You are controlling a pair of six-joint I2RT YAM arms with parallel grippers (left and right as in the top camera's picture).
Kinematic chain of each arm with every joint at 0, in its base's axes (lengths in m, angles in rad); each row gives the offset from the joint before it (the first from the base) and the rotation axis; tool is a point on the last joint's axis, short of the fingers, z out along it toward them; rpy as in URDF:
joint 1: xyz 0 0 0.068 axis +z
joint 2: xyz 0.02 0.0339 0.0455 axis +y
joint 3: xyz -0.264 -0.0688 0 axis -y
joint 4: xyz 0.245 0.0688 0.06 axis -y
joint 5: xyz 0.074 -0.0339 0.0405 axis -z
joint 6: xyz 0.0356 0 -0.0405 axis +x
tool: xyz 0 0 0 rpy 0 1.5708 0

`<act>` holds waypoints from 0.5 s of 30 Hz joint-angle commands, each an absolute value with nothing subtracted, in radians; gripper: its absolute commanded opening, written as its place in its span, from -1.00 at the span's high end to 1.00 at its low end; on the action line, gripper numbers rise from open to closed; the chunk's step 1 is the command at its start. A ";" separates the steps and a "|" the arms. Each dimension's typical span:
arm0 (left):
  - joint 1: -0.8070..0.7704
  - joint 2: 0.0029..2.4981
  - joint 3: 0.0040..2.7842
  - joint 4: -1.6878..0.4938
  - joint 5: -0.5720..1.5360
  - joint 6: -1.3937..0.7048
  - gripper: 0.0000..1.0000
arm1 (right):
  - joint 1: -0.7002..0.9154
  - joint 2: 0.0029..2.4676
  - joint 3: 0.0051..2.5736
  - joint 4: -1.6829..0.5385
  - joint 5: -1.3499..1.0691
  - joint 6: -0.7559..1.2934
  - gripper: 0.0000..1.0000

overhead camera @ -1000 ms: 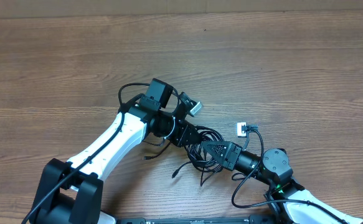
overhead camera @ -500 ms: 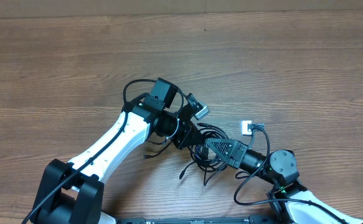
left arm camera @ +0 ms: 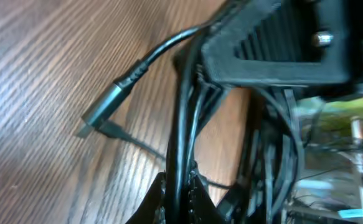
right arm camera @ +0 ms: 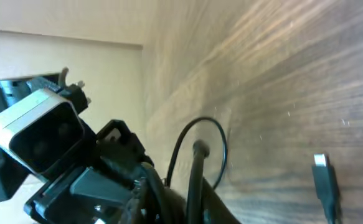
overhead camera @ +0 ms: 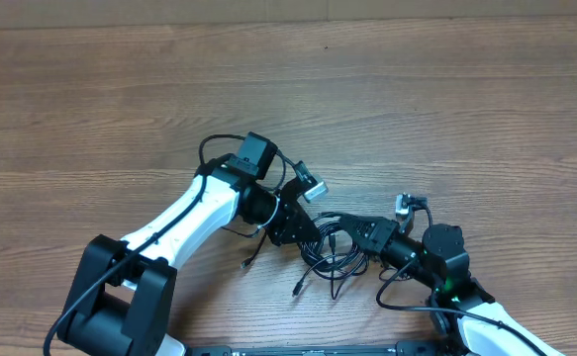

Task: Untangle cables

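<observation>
A tangled bundle of thin black cables hangs over the wooden table between my two grippers. My left gripper is shut on strands at the bundle's left side; in the left wrist view the strands run up between the closed fingers, and a plug end shows against the wood. My right gripper is opening on strands at the bundle's right side; the right wrist view shows a cable at the fingers and a loose plug. Loose ends trail toward the front.
Wooden table all around. The left arm reaches in from the lower left, the right arm from the lower right, each with its own thicker wire. The two grippers are almost touching.
The right gripper has swung and moved sideways and lower, and is starting to open. The left gripper has shifted slightly toward the front. The bundle's loose ends have spread out toward the front.
</observation>
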State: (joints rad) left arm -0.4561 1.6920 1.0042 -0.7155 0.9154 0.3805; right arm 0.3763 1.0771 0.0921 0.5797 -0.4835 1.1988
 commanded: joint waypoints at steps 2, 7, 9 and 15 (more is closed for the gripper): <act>-0.366 1.687 0.990 -0.731 1.328 0.533 0.91 | 0.345 1.077 0.119 0.535 -0.307 1.197 0.49; -0.214 1.687 0.990 -0.721 1.407 0.531 0.91 | 0.346 1.077 0.119 0.468 -0.307 1.197 -0.27; -0.165 1.687 0.990 -0.721 1.407 0.531 0.91 | 0.346 1.077 0.119 0.450 -0.307 1.196 -0.43; -0.103 1.687 0.990 -0.681 1.212 0.418 0.92 | 0.346 1.077 0.119 0.441 -0.414 1.133 -0.57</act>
